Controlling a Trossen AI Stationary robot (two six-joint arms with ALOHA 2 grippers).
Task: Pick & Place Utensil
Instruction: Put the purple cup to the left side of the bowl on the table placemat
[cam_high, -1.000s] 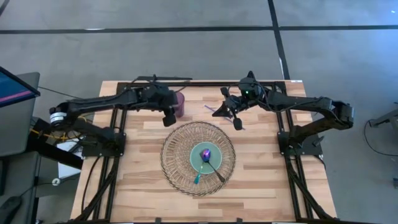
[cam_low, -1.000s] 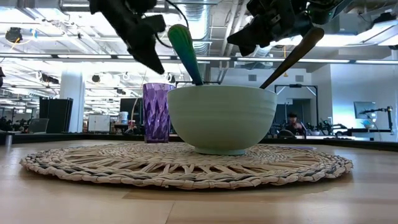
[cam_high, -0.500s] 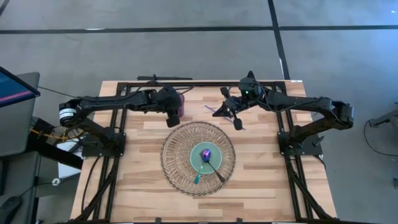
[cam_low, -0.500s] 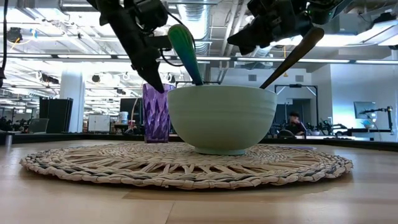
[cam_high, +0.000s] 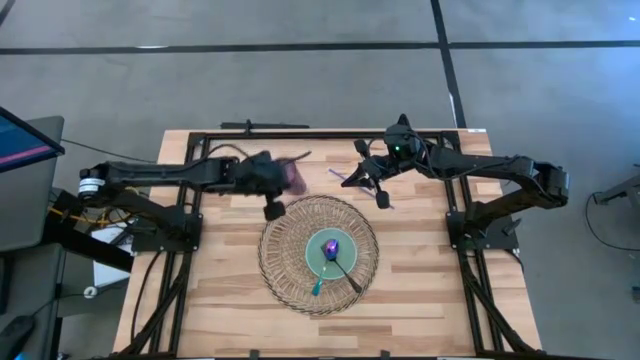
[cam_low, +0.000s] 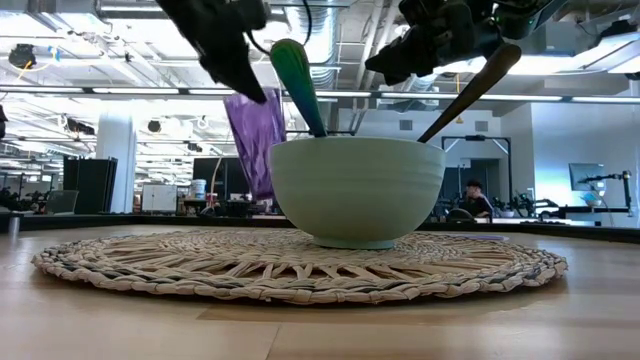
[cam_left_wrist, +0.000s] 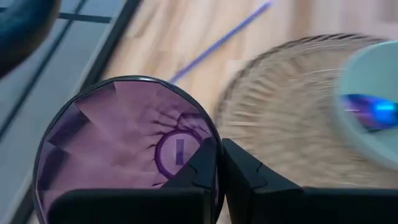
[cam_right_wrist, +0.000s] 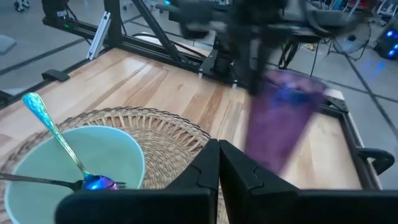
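Note:
A purple faceted cup (cam_low: 254, 140) hangs tilted above the table at the far left of the woven mat (cam_high: 285, 262), with my left gripper (cam_high: 281, 186) shut on it. Its lower end is hidden behind the mint bowl (cam_low: 356, 190) in the low view. The bowl stands on the mat and holds a teal-handled iridescent spoon (cam_low: 297, 82) and a dark-handled utensil (cam_low: 470, 88); both lean on its rim. My right gripper (cam_high: 381, 197) hovers shut and empty over the far right of the mat. My left gripper holds the cup by its rim (cam_left_wrist: 210, 132); one finger (cam_left_wrist: 198, 174) is inside the cup and the other (cam_left_wrist: 245, 175) outside. The fingers come from above, slanting, along the cup's wall. The cup is lifted clear of the table and hangs tilted below them.
A thin purple straw (cam_high: 338, 175) lies on the wood between the two grippers. Black frame rails (cam_high: 260, 127) run along the table's far edge and sides. Bare wood lies near the front edge and on both sides of the mat.
My left gripper has moved over the cup, shut on its rim and pulled up and toward the table's front edge. The cup stood upright on the table; now it is lifted clear and tipped. The right arm has kept still.

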